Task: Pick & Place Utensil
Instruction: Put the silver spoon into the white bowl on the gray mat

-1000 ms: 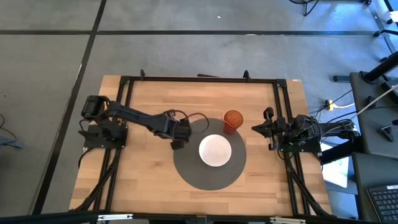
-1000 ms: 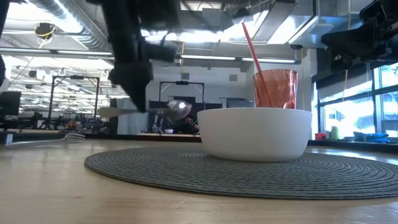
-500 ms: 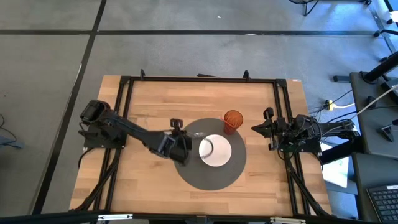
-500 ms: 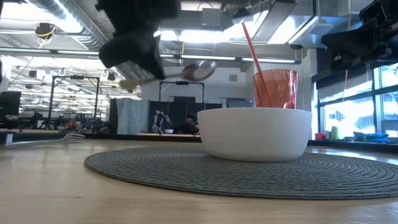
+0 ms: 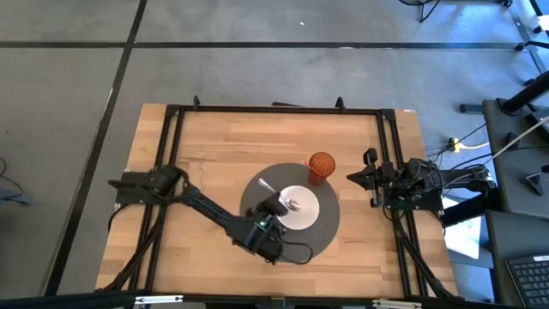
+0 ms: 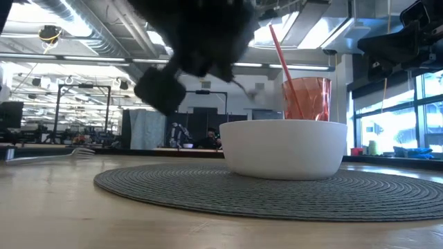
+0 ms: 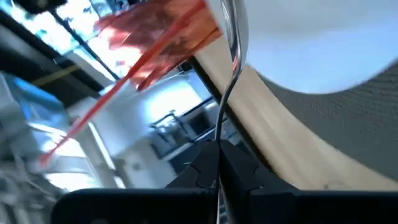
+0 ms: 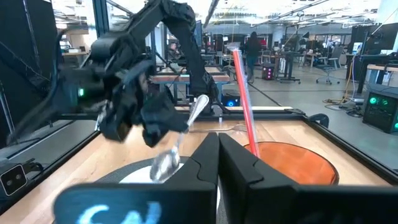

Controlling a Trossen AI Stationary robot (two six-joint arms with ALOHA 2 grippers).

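My left gripper [image 5: 273, 219] stands over the near-left part of the grey round mat [image 5: 324, 242], beside the white bowl [image 5: 300, 209], and is shut on a metal spoon [image 5: 286, 204]. The spoon's scoop end [image 8: 163, 165] hangs low over the bowl. In the left wrist view the spoon [image 7: 231, 68] runs from my fingers toward the bowl [image 7: 311, 43]. An orange cup [image 5: 322, 167] with a red straw [image 8: 244, 93] stands on the mat's far side. My right gripper [image 5: 360, 177] waits shut at the table's right edge. My left gripper pinches the spoon's handle [image 7: 219, 140] between its two fingers, coming from the table's near-left side and slanting toward the bowl. The fingers lie across the handle. The spoon is lifted clear and tilted, scoop end [image 8: 163, 165] lowest, handle end [image 8: 200, 101] highest.
A fork [image 6: 52, 156] lies on the bare wood at the left in the low view. The spoon's handle end is over the mat's far-left part. Black frame rails [image 5: 274, 109] run along the table's sides. Bare wood lies to the left and near side.
My left gripper has swung from the mat's far-left edge toward the table's near edge and right, turning until its fingers point toward the bowl. It has carried the spoon along, lifted, and the scoop end has come over the white bowl and tipped downward.
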